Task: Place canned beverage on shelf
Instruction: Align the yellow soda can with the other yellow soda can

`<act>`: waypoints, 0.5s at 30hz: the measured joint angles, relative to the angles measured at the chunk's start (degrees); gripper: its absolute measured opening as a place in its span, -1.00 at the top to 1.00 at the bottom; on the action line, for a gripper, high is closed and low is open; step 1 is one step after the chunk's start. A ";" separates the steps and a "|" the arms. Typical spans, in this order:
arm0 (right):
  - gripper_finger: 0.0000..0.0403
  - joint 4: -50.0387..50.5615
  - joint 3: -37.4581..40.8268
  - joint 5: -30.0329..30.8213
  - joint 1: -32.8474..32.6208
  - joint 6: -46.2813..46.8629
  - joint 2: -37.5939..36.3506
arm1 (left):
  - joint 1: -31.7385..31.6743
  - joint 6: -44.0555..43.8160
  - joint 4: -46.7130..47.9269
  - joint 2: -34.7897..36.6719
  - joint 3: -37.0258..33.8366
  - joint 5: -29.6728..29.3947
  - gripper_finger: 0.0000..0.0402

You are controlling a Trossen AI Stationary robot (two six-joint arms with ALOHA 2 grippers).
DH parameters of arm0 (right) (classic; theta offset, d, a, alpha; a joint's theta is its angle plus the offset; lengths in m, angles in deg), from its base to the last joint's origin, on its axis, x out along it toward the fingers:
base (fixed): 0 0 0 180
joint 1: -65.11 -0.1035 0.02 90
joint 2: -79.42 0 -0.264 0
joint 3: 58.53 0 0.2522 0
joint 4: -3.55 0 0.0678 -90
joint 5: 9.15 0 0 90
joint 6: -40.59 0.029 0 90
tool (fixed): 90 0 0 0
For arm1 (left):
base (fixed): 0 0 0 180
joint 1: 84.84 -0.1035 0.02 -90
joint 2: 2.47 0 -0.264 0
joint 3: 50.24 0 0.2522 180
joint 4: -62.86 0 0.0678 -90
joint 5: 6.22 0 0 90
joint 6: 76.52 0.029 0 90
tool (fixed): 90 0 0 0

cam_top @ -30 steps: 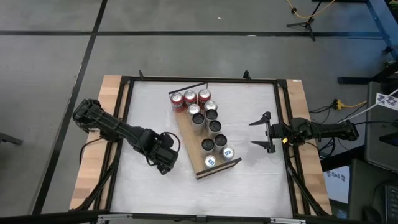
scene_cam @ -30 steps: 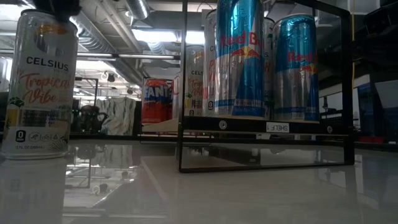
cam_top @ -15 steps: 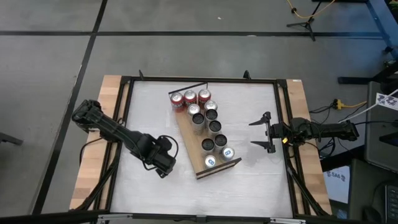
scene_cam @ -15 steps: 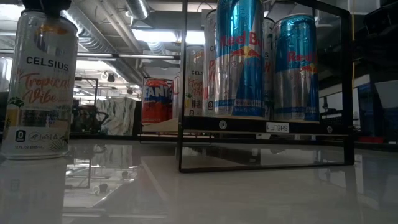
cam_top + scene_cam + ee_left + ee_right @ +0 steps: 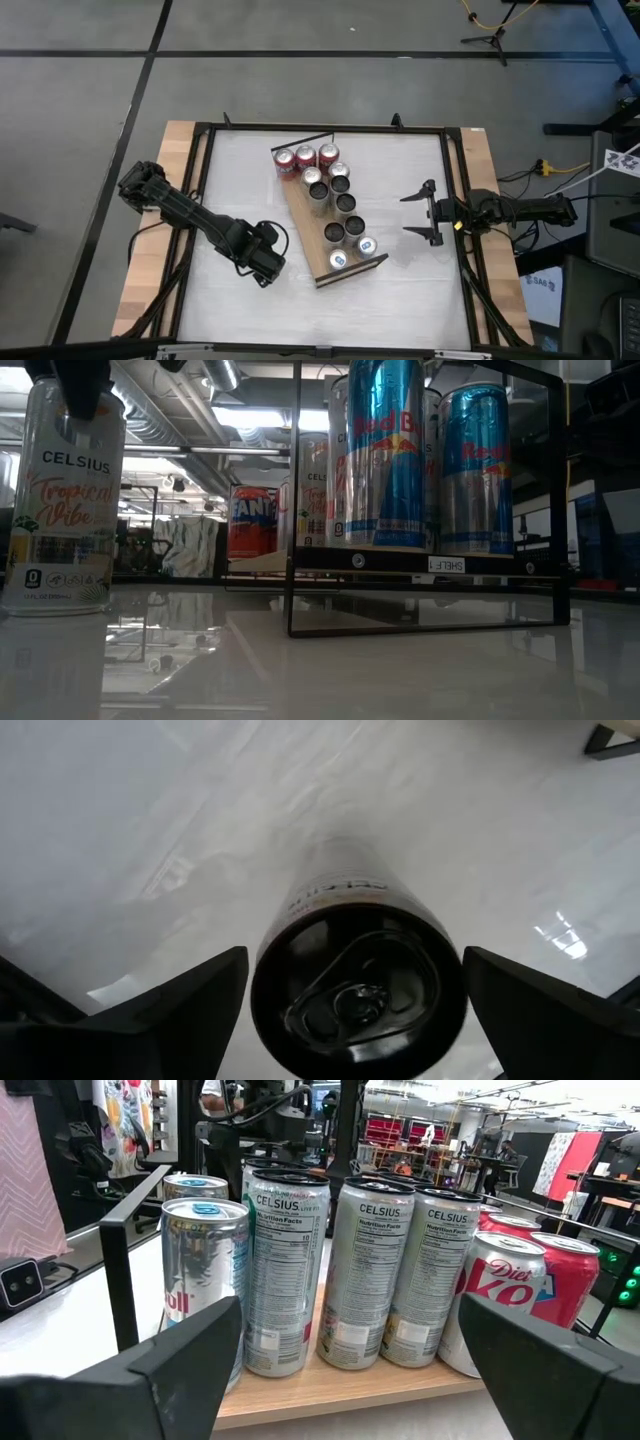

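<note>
A tall Celsius can (image 5: 65, 510) stands upright on its base on the white tabletop, left of the shelf (image 5: 310, 240). My left gripper (image 5: 262, 262) points down over it, open. Its fingers stand on either side of the can's top (image 5: 358, 988) with a gap at each side. The wooden shelf lies slanted at mid-table and carries several upright cans: red ones (image 5: 305, 157) at its far end and Red Bull cans (image 5: 385, 455) at its near end. My right gripper (image 5: 420, 213) waits open and level at the table's right side, facing the shelf's cans (image 5: 385, 1280).
A black frame (image 5: 205, 130) runs round the tabletop, with wooden strips (image 5: 160, 240) outside it. A thin black rail (image 5: 300, 140) stands at the shelf's far end. Bare tabletop (image 5: 400, 300) lies toward the near edge and to the right of the shelf.
My left gripper has sunk a little and gone slightly toward the table's near edge. Its fingers now reach down past the standing can's top. The can and the shelf have kept still.
</note>
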 joint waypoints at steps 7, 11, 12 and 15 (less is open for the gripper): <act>-0.82 0.00 0.00 0.00 0.00 0.00 0.00 | 0.00 -1.01 0.11 0.00 -0.03 0.18 -0.59; -0.82 0.00 0.00 0.00 0.00 0.00 0.00 | 0.00 -0.99 0.17 0.00 -0.03 0.20 -0.38; -0.82 0.00 0.00 0.00 0.00 -0.02 0.00 | 0.00 -0.98 0.12 0.00 -0.03 0.23 -0.33; -0.82 0.00 0.00 0.02 0.00 0.00 0.00 | -0.23 -0.83 0.11 0.04 -0.03 0.28 -0.19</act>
